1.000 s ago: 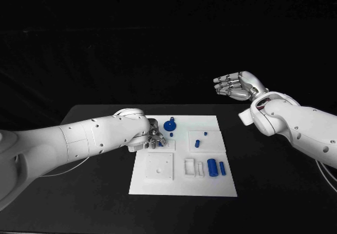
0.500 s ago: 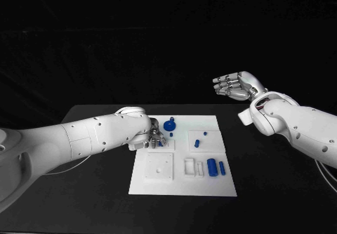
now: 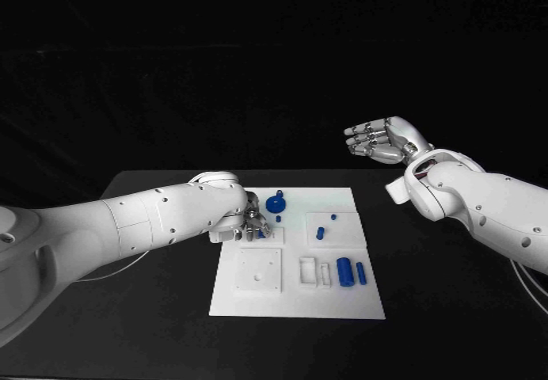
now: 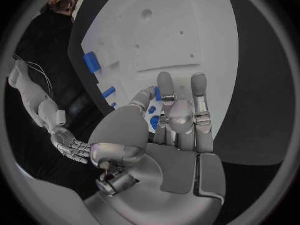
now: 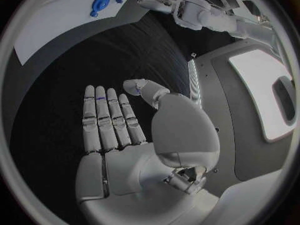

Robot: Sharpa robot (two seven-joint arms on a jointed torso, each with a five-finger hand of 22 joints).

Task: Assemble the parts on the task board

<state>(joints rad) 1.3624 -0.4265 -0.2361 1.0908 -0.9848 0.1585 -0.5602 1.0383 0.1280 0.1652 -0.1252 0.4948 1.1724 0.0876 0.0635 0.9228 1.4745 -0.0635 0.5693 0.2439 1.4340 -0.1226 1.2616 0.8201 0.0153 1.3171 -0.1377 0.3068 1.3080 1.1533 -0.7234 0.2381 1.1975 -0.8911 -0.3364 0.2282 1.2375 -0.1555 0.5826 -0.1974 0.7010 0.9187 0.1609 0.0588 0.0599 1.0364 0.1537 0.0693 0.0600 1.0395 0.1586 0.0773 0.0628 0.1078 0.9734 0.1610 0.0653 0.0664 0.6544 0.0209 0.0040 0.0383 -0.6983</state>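
Observation:
The white task board (image 3: 299, 305) lies in the middle of the black table. My left hand (image 3: 245, 224) is low over the board's far-left part, its fingertips closed at a small blue part (image 3: 261, 233); the left wrist view shows that blue part (image 4: 157, 93) between the fingertips. A round blue knob (image 3: 275, 203) stands just beyond the hand. A blue peg (image 3: 322, 233) and two blue cylinders (image 3: 345, 271) lie further right. My right hand (image 3: 388, 140) hangs high above the table's far right, fingers straight and holding nothing (image 5: 109, 120).
A raised white square plate (image 3: 259, 271) and a white slotted block (image 3: 310, 271) sit on the board's front half. Black table (image 3: 457, 317) surrounds the board on all sides. The left arm (image 3: 126, 226) crosses the table's left side.

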